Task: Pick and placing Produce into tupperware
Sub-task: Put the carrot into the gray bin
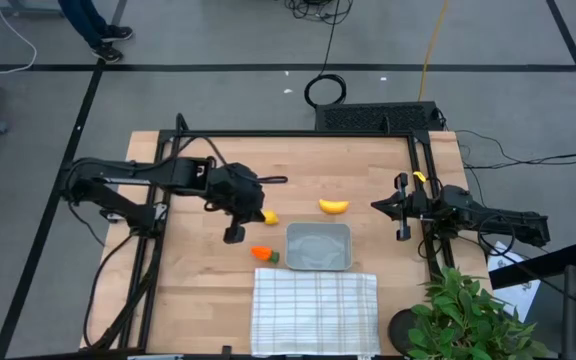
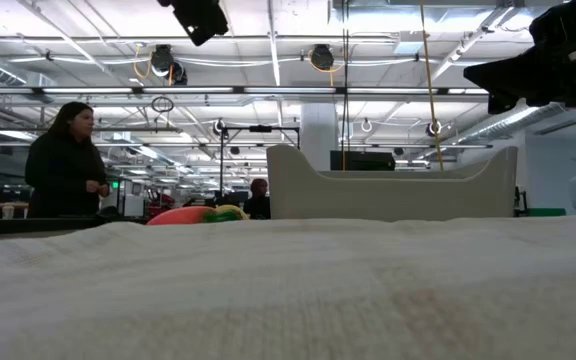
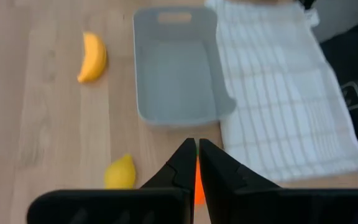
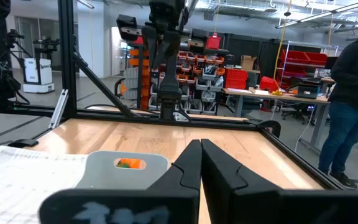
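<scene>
Grey translucent tupperware (image 1: 319, 247) sits empty; no produce is placed yet, so all three picks remain. Just beside its left edge lies the carrot (image 1: 264, 253), then the lemon (image 1: 269, 217); the banana (image 1: 334, 207) lies beyond its far edge. Left gripper (image 1: 234, 234) hangs over the carrot, fingers closed, holding nothing. Right gripper (image 1: 402, 209) waits right of the tupperware, closed and empty.

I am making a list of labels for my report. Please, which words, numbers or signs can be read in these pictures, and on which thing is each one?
None can be read.
The container, cloth, banana, lemon and carrot show no writing.
Any signs in the room behind are too blurred to read.
</scene>
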You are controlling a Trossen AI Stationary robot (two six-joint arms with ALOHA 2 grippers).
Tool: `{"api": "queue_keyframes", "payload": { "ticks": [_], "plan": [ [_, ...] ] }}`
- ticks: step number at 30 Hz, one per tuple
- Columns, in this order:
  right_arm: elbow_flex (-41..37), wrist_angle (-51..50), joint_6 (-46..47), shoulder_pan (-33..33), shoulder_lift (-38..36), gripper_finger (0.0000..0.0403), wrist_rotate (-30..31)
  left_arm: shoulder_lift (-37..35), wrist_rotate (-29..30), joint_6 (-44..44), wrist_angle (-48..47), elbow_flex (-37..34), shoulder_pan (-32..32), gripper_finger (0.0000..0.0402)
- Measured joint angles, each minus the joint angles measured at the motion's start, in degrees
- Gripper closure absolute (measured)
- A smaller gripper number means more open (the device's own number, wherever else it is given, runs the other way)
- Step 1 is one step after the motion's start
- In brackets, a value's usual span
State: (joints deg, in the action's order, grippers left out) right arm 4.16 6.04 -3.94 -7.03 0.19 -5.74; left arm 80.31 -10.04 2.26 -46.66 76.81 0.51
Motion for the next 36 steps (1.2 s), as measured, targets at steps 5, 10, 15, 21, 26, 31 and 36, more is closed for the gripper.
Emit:
{"api": "queue_keyframes", "payload": {
  "ticks": [5,10,15,21,26,31,36],
  "plan": [
    [0.00,0.00,0.19,0.01,-0.01,0.0403,0.00,3.83,0.03,-0.02,-6.47,4.28,0.00,0.0380],
    [0.00,0.00,0.21,0.02,-0.02,0.0403,0.00,7.89,0.04,0.21,-13.23,9.61,0.13,0.0380],
    [0.00,0.00,0.21,0.02,-0.02,0.0403,0.00,11.28,0.23,0.67,-18.99,14.39,0.70,0.0380],
    [0.00,0.00,0.21,0.00,0.00,0.0403,0.00,14.85,3.02,1.97,-25.38,19.68,2.04,0.0380],
    [0.00,-0.02,0.22,0.01,-0.02,0.0403,0.00,16.09,4.15,2.03,-27.32,21.80,2.90,0.0380],
    [-0.01,-0.17,0.24,0.01,-0.02,0.0403,0.00,16.09,4.15,0.97,-28.40,21.90,3.10,0.0380],
    [0.00,-0.27,0.24,0.00,-0.02,0.0403,1.33,16.09,4.17,0.12,-30.45,21.89,3.06,0.0380]
  ]
}}
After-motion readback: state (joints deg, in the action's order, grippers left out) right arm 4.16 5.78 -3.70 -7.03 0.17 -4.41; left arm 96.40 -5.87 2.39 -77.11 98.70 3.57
